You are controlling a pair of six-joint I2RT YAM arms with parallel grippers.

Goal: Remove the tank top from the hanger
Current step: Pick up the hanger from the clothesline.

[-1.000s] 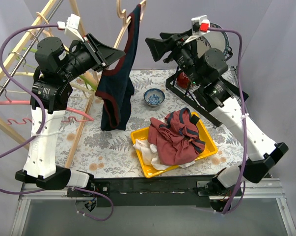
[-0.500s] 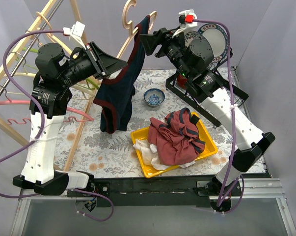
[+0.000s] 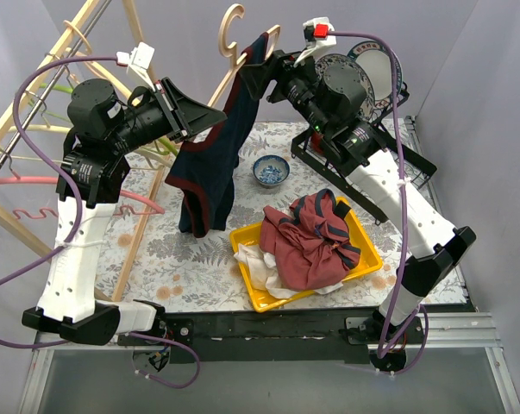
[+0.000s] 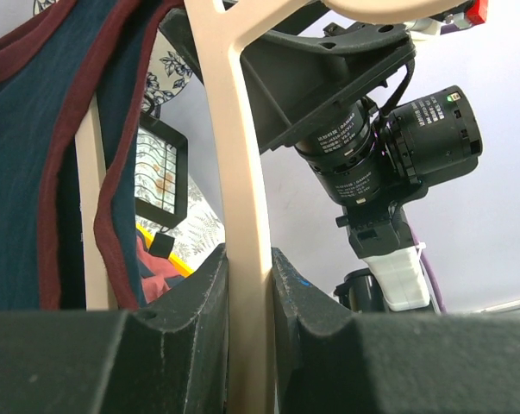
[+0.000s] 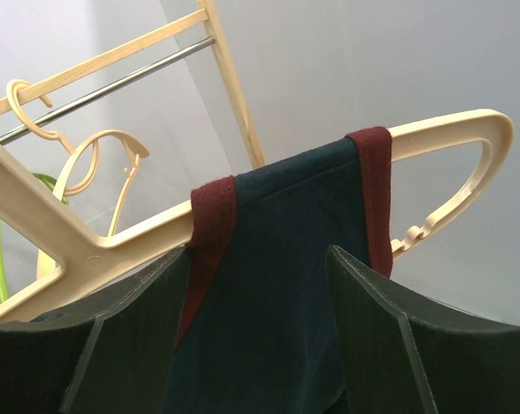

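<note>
The tank top was navy with maroon binding at the neck and armholes. It hung limp and twisted from a cream hanger, held in the air over the back left of the floral table, beside the wooden rack. In the right wrist view one strap lay over the hanger's arm, maroon along both its edges.

The left gripper was clamped on a bar of the hanger. The right gripper had its fingers apart at the strap; whether they touched the cloth could not be told.

Both wrist views cut off the hem. From above, the garment and the grippers hid most of the hanger's body.
</note>
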